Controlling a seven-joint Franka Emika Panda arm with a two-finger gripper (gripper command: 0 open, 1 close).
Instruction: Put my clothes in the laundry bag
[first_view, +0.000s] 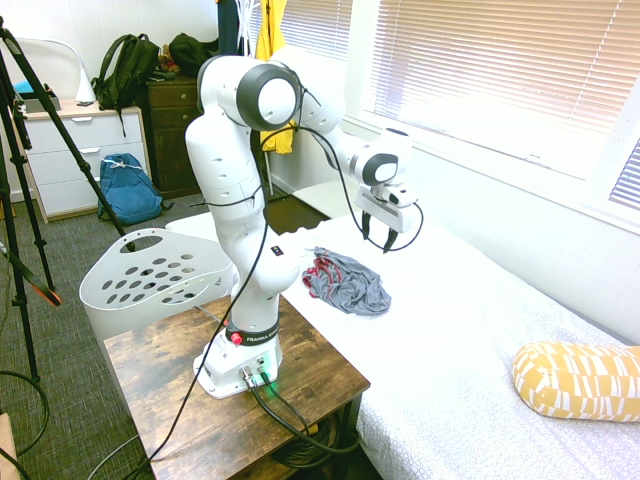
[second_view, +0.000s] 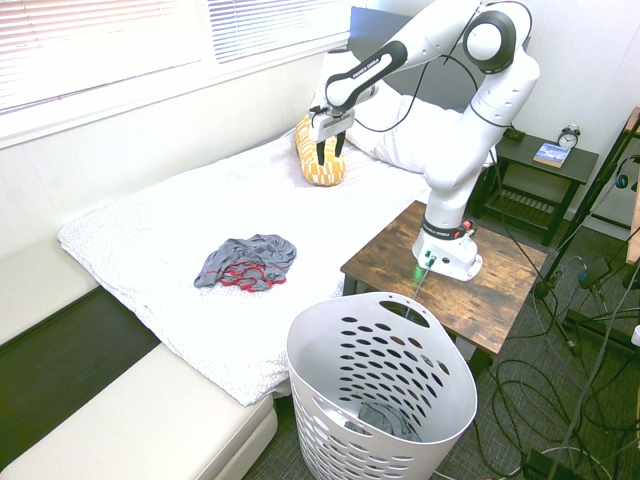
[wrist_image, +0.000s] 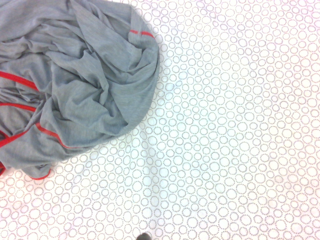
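Gripper (first_view: 376, 236) apart and empty, I hover above the bed (first_view: 480, 330).
Clothes (first_view: 347, 281) lie ungrasped; laundry bag (second_view: 380, 400) awaits them — everything remains.

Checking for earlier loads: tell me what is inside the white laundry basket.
Inside the laundry basket, the second exterior view shows some grey fabric at the bottom. The near wall hides the rest of the floor. The first exterior view shows only its rim.

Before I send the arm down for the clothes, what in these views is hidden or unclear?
- Laundry basket contents: second exterior view shows grey fabric at the bottom; the wall hides most. First exterior view shows only its rim, behind the arm.
- Clothes: wrist view's edge cuts them off; garment type unreadable.
- Gripper: its exact height over the clothes is unclear.
- Yellow pillow: partly behind the gripper in the second exterior view.
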